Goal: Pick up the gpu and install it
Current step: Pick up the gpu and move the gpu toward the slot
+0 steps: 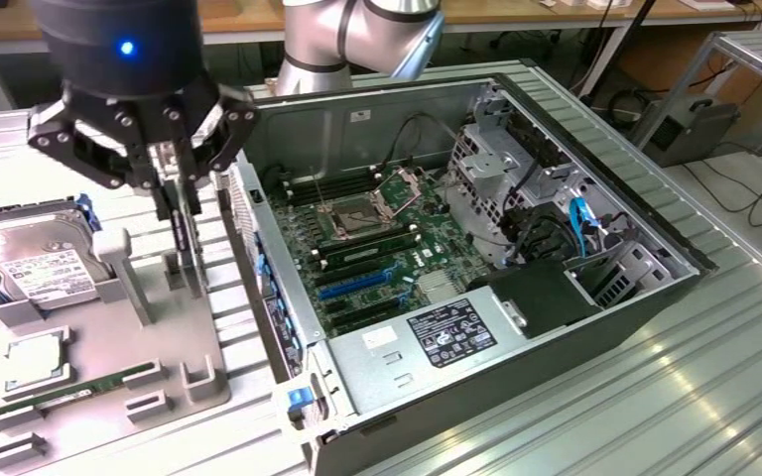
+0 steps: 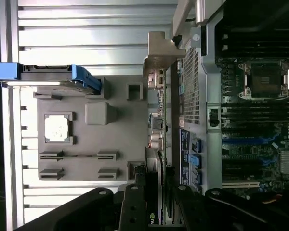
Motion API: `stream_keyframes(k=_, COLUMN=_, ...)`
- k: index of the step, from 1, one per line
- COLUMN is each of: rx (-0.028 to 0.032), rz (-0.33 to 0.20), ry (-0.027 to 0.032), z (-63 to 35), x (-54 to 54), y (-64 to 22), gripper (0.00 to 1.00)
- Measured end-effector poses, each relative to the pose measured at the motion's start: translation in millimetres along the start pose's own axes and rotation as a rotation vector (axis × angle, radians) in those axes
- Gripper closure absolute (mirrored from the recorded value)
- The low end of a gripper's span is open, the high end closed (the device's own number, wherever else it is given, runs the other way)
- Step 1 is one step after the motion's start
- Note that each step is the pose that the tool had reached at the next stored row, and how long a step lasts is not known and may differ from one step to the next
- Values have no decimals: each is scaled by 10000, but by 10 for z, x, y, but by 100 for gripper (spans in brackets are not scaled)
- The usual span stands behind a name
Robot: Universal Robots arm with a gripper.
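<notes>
The gpu (image 1: 193,260) stands on edge over the grey holder tray (image 1: 103,367), just beside the open computer case (image 1: 646,297). Your gripper (image 1: 179,213) pinches the card's top edge between its jaws. The print on the hard drive (image 1: 37,263)'s white label is too small to read.

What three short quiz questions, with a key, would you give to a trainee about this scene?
1. True or false: the claw is shut on the gpu.
2. Fill in: the computer case lies with its open side facing ____.
3. Choose one: the gpu is A) seated inside the case; B) outside the case, near the gray tray; C) under the case.
Key: 1 true; 2 up; 3 B.
</notes>
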State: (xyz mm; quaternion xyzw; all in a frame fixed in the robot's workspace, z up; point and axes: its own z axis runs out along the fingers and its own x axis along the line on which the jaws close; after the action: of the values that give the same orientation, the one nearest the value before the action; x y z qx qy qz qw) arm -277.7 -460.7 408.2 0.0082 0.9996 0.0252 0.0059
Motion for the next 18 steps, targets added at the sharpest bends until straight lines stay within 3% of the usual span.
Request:
stream_keyframes(k=10, rx=2, rz=7, ry=177, z=-439, x=-450, y=-62, gripper=74)
stream_keyframes(k=12, rx=4, rz=13, ry=241, z=-479, x=-567, y=-61, gripper=74)
stream_keyframes(k=18, rx=6, rz=18, ry=380, z=-476, x=-844, y=-57, gripper=74)
